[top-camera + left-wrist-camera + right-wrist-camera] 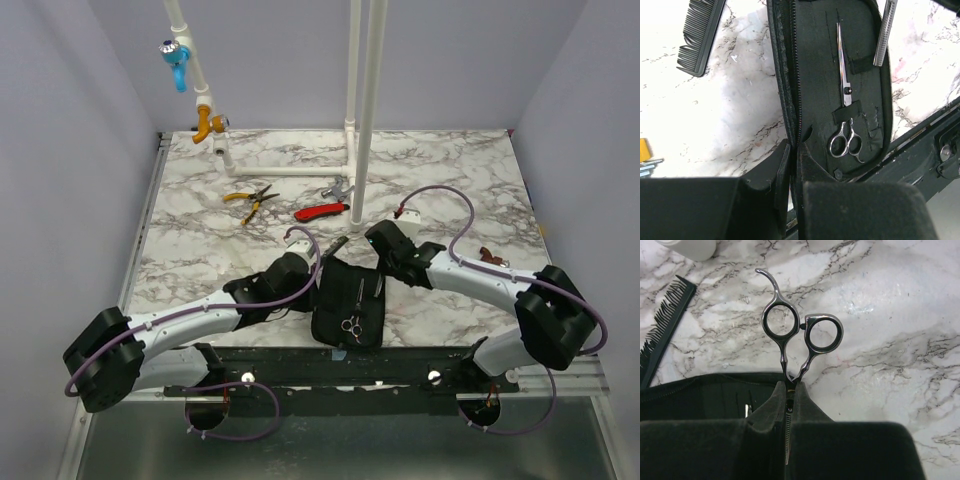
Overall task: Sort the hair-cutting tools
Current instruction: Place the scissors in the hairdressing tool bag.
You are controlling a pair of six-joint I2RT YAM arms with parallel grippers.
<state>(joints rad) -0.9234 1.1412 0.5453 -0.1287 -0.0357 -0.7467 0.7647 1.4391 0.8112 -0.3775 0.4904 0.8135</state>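
So the case lies open at the near edge of the table, right in the middle between the two arms. One pair of scissors sits inside it, tucked under a strap, rings toward the near edge and tips toward the far side. The left gripper pinches the case's left rim. The right gripper holds the shears over the case's far right corner, rings sticking out past the fingertips. The comb lies on the table just off the case's far left corner. Well behind all that, the pliers lie left and a hand tool right, near the pipe.
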